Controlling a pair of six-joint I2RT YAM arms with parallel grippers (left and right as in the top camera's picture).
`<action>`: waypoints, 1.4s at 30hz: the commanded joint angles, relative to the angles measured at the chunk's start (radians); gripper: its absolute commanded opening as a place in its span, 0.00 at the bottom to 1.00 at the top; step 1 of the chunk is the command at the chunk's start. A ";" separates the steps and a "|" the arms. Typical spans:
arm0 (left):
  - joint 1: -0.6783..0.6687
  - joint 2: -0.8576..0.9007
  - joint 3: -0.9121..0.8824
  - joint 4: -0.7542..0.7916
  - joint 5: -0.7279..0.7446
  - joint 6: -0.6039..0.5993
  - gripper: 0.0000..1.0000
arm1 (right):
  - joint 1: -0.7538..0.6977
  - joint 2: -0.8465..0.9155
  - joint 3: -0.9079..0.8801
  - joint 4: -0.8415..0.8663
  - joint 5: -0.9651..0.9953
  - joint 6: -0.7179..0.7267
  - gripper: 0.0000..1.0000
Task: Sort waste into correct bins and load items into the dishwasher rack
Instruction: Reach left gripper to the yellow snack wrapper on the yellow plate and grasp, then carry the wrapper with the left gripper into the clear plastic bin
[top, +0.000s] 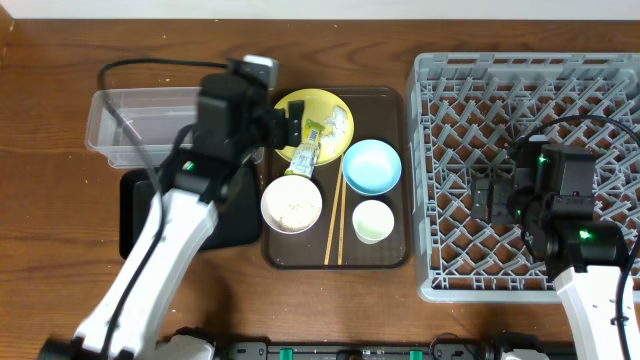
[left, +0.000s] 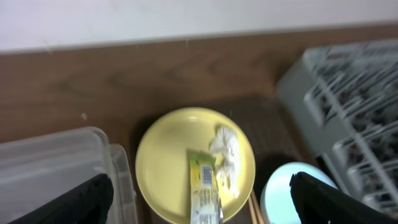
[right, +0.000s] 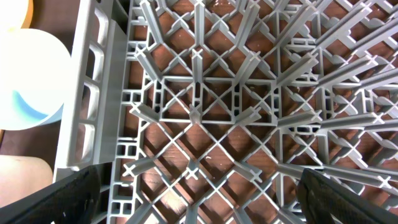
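The yellow plate (top: 312, 120) (left: 168, 162) holds the green-yellow wrapper (top: 308, 150) (left: 204, 183) and the white tissue (top: 338, 122) (left: 227, 149). My left gripper (top: 290, 125) (left: 202, 202) hovers open above the plate, holding nothing. The blue bowl (top: 371, 165) (left: 286, 190), the white bowl (top: 291, 203) with rice specks, the white cup (top: 372, 220) and the chopsticks (top: 333, 215) lie on the brown tray (top: 395, 255). My right gripper (top: 490, 197) (right: 199, 199) is open and empty over the grey rack (top: 440, 200) (right: 199, 118).
The clear tub (top: 140, 125) (left: 50, 168) stands at the far left, with the black tray (top: 135, 215) in front of it, partly under my left arm. The rack (left: 348, 106) fills the right side. Cables run over the tub and the rack.
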 joint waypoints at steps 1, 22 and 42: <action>-0.018 0.091 0.105 -0.052 -0.035 0.028 0.94 | -0.009 -0.001 0.024 0.000 -0.008 0.014 0.99; -0.079 0.486 0.315 -0.304 -0.036 0.053 0.93 | -0.009 -0.001 0.024 -0.001 -0.008 0.014 0.99; -0.090 0.626 0.311 -0.359 -0.048 0.053 0.19 | -0.009 -0.001 0.024 -0.004 -0.008 0.014 0.99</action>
